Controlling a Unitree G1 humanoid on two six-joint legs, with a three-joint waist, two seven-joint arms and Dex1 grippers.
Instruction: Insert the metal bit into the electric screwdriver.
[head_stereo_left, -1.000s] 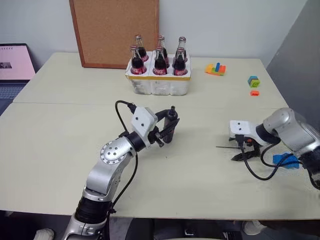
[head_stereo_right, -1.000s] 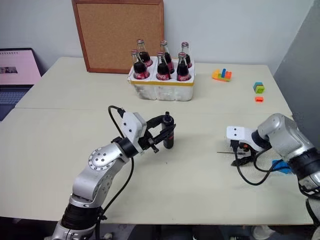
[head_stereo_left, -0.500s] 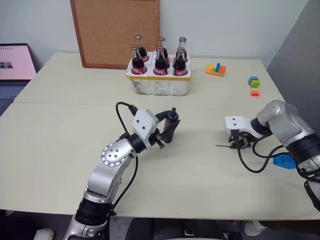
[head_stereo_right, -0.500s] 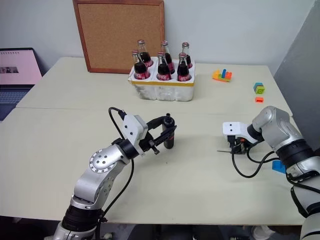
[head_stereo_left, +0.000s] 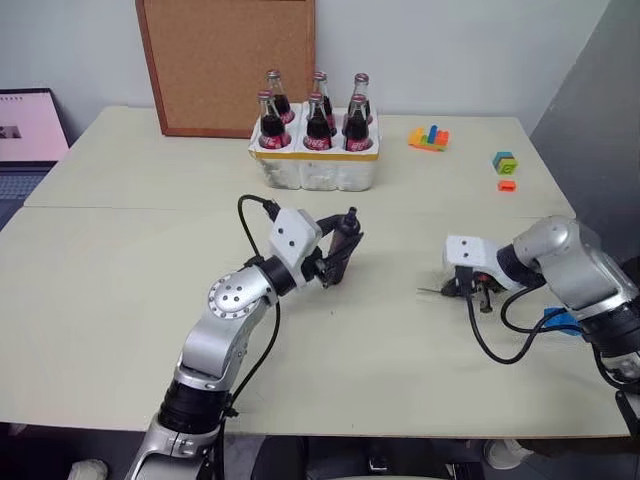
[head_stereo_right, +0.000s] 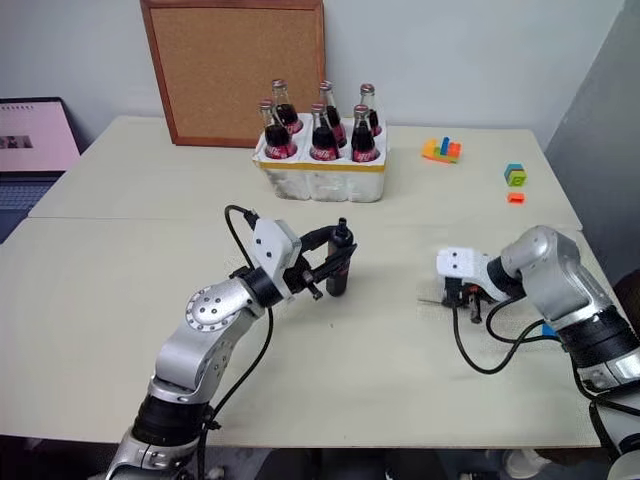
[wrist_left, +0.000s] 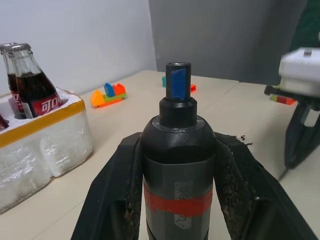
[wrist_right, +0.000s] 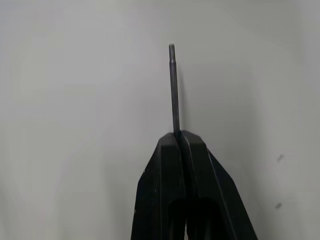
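Right wrist view: right gripper (wrist_right: 180, 136) jaws clamped on the metal bit (wrist_right: 173, 87); left wrist view: left gripper (wrist_left: 176, 150) jaws clamped on the electric screwdriver (wrist_left: 177, 145); grasping looks complete, and next the bit must be aligned with the screwdriver's tip.

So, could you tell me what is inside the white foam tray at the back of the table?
The white foam tray holds six cola bottles in two rows; their lower halves are hidden by its wall.

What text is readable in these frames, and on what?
Bottles: red labels with white script, too small to read in the head views.
Nearest bottle: white marks on its red label, reading 可口.
Electric screwdriver: faint print on a grey patch above the red band, unreadable.
Laptop screen: too small.
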